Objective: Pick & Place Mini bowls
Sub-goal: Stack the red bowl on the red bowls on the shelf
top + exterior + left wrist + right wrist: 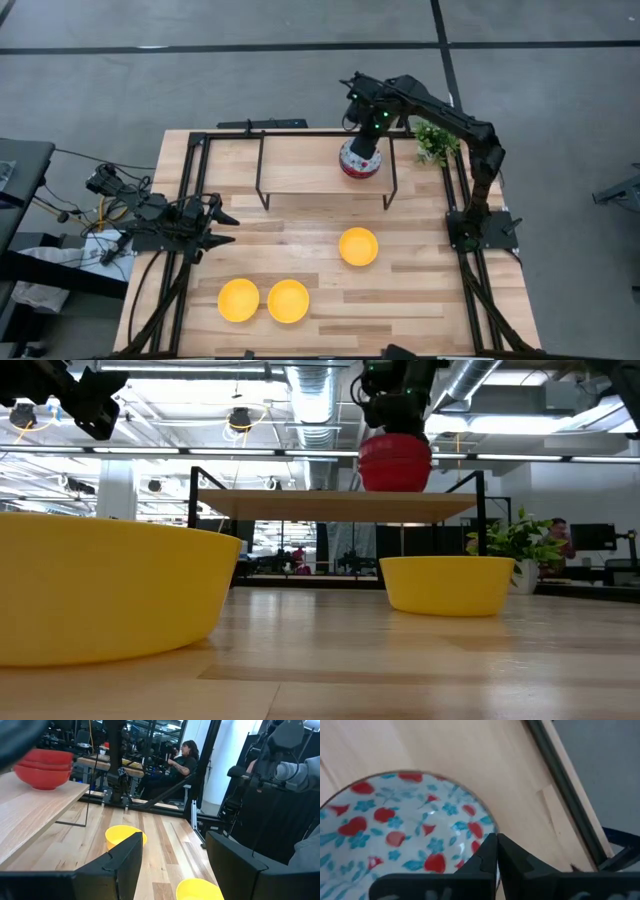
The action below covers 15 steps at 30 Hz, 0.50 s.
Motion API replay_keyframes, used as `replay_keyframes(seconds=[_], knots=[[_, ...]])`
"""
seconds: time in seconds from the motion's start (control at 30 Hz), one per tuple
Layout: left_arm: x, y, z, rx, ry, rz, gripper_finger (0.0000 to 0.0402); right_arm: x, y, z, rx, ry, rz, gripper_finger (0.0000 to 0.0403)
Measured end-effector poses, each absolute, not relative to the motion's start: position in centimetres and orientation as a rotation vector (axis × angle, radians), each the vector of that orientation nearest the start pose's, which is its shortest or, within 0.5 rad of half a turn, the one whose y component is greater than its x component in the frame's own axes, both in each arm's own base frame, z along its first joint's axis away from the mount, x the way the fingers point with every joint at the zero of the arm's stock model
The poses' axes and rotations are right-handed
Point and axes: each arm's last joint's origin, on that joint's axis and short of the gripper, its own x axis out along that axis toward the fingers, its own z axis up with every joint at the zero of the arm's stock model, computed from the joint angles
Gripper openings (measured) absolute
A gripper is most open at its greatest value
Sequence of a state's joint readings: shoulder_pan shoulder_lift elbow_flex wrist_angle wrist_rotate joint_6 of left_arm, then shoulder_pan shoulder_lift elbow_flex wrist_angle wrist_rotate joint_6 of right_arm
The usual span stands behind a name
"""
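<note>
The high view looks straight down on the whole table (400, 300). The low view sits at tabletop level, very near one yellow bowl (100, 595). Both views share the raised shelf (300, 165).

A grey floor (300, 80) crossed by dark lines is surrounding the wooden table (420, 300). Beyond it, ceiling lights (238, 418) and ducts (310, 400) are hanging overhead, monitors (592, 538) are standing at the right, and a person (184, 760) is sitting at a desk.
</note>
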<state>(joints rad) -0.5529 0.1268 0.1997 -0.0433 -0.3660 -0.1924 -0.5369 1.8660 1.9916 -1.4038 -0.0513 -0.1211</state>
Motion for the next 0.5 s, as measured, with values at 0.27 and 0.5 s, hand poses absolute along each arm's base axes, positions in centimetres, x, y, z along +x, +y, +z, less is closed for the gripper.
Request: replay_keyframes(seconds=[0.27,0.5], knots=[[8.4,-4.0,21.7,-0.205,-0.009,-0.189,0.0216,30.8,-16.8,39.2,0.192,1.17,-0.391,0.0],[8.4,-4.0,21.8,-0.204,-0.01,-0.189,0.0216,32.4,-13.5,39.4,0.225,1.16,-0.223,0.0]])
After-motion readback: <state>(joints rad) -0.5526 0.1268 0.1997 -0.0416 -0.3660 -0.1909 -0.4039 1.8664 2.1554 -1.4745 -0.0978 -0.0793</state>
